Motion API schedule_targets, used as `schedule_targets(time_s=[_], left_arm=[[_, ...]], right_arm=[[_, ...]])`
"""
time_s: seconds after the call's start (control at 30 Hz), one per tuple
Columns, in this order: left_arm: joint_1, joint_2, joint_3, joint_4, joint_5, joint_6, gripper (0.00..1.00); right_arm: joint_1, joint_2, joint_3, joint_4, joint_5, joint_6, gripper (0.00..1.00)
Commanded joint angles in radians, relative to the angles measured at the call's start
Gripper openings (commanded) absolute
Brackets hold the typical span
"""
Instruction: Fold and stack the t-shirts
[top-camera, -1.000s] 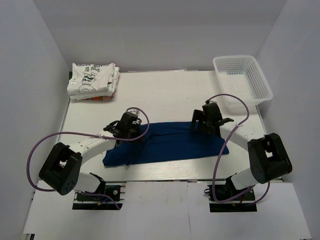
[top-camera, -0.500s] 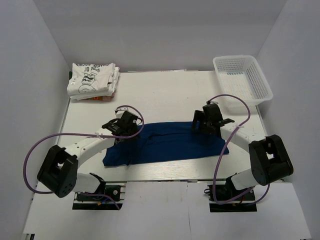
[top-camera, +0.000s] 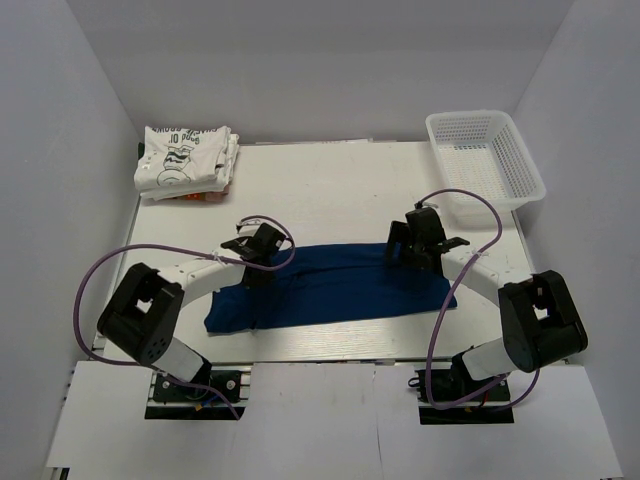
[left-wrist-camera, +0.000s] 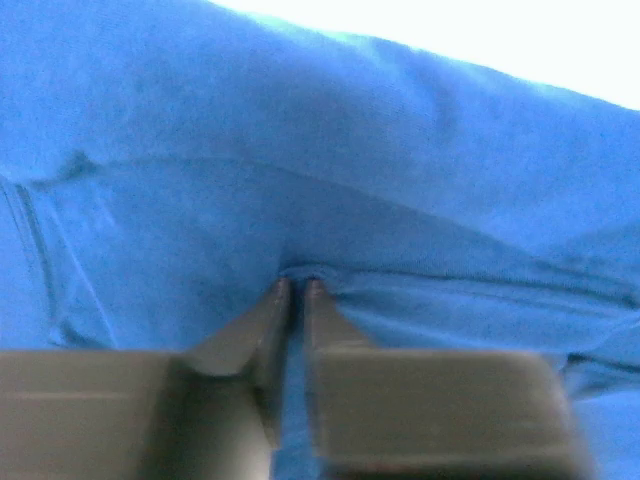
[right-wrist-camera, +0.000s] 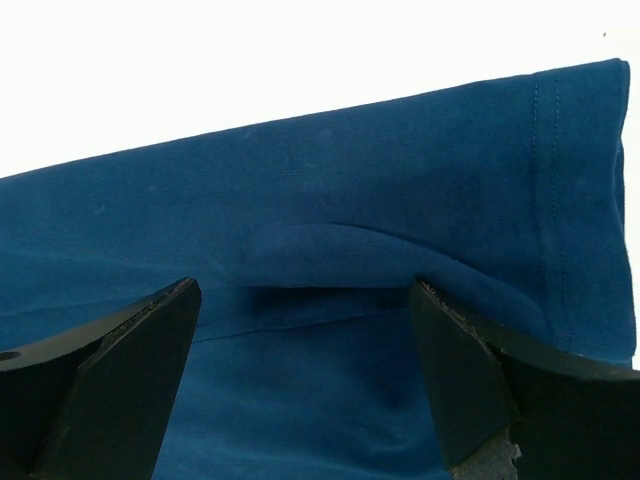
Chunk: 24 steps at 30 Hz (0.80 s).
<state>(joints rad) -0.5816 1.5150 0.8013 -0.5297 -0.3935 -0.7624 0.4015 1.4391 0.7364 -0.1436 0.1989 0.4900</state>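
Containers: one white plastic mesh basket (top-camera: 490, 160) at the far right corner. It's rectangular with flared walls, and you can see its mesh floor.

Shirts: one navy t-shirt (top-camera: 340, 285), plus a stack of white t-shirts (top-camera: 185, 160) at the far left corner of the table (top-camera: 330, 195). The stack is folded, with dark lettering and a cartoon print on top; the layers are too fine for you to count. The navy one lies mid-table as a long left-right band of soft knit, with a stitched hem at its right end and a rumpled left end.

Your left gripper (left-wrist-camera: 297, 290) is clenched on a small pucker of the navy cloth near the band's far left edge, fingertips almost touching. Your right gripper (right-wrist-camera: 302, 287) is released, jaws spread wide over a low ridge of cloth near the far right edge, straddling it, not pinching.
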Motion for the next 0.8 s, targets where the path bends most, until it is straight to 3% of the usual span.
schedule_targets(time_s=[0.0,0.03,0.2,0.5,0.77], left_arm=[[0.006,-0.010,0.024,0.017,0.004,0.011,0.05],[0.006,-0.010,0.033,0.007,0.004,0.011,0.00],[-0.015,-0.081,0.056,-0.035,0.002,0.024,0.00],[-0.043,-0.159,0.012,0.077,0.342,0.127,0.00],[-0.109,-0.124,0.032,0.131,0.473,0.138,0.00]], right_arm=[[0.002,-0.026,-0.003,-0.010,0.022,-0.004,0.90],[0.003,-0.026,-0.003,-0.011,0.023,-0.002,0.90],[0.002,-0.028,0.000,-0.013,0.027,-0.005,0.90],[0.000,-0.025,0.000,-0.008,0.027,-0.004,0.90],[0.003,-0.032,-0.009,-0.002,0.027,-0.005,0.90]])
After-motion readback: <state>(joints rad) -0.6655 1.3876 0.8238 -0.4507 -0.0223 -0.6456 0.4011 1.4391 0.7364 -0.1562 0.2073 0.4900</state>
